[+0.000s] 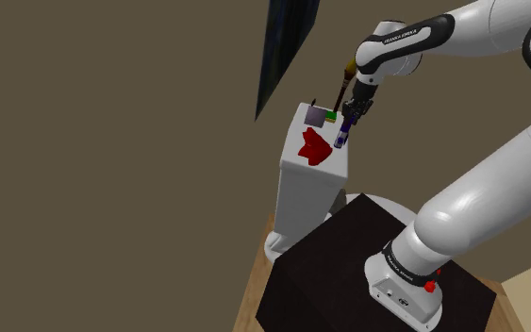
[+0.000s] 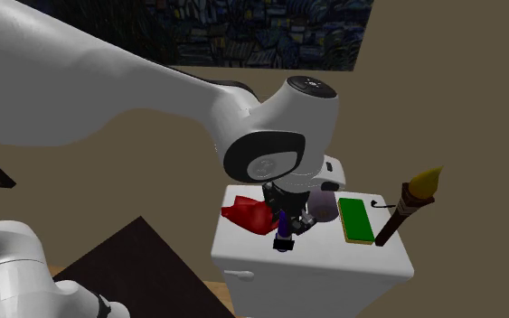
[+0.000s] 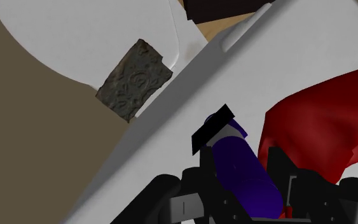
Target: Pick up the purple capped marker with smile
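Since the purple marker (image 3: 242,172) is clamped between the black fingers (image 3: 284,175), no approach needs lining up. Its long axis runs straight out along the fingers, black-tipped end leading. In the shoulder view it hangs from the hand toward seven o'clock, with its lower end over the white table (image 1: 310,193); I cannot tell whether it touches the top. A red crumpled thing (image 1: 314,147) lies just beside it at about eight o'clock. In the second exterior view a green block (image 2: 355,219) sits at three o'clock, with a brown torch-like stick (image 2: 404,210) beyond. A straight lift away from the table should suffice.
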You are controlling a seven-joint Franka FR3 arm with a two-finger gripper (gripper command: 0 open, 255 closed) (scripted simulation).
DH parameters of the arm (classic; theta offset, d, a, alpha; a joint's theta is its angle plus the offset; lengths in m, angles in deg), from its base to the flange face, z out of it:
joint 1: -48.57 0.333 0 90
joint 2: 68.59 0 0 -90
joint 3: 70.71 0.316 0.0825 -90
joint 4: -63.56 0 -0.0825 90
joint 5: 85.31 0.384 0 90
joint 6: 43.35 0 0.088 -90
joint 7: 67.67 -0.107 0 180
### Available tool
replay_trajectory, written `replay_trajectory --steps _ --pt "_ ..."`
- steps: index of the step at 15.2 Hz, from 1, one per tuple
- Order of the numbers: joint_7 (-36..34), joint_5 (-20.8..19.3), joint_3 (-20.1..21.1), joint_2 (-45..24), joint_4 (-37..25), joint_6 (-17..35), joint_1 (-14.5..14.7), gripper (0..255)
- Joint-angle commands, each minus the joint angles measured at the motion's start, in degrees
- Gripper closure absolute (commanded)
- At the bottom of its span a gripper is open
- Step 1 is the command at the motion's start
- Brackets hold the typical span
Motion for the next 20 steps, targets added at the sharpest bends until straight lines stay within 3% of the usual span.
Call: replay_trajectory --steps 1,7,20 --pt "0.00 0.01 0.00 -0.03 0.04 0.02 0.00 255" --pt "0.02 -0.04 -0.02 0.04 0.22 0.13 -0.03 255" --pt "-1.03 -1.12 0.81 3.64 -6.60 -10.07 0.02 255"
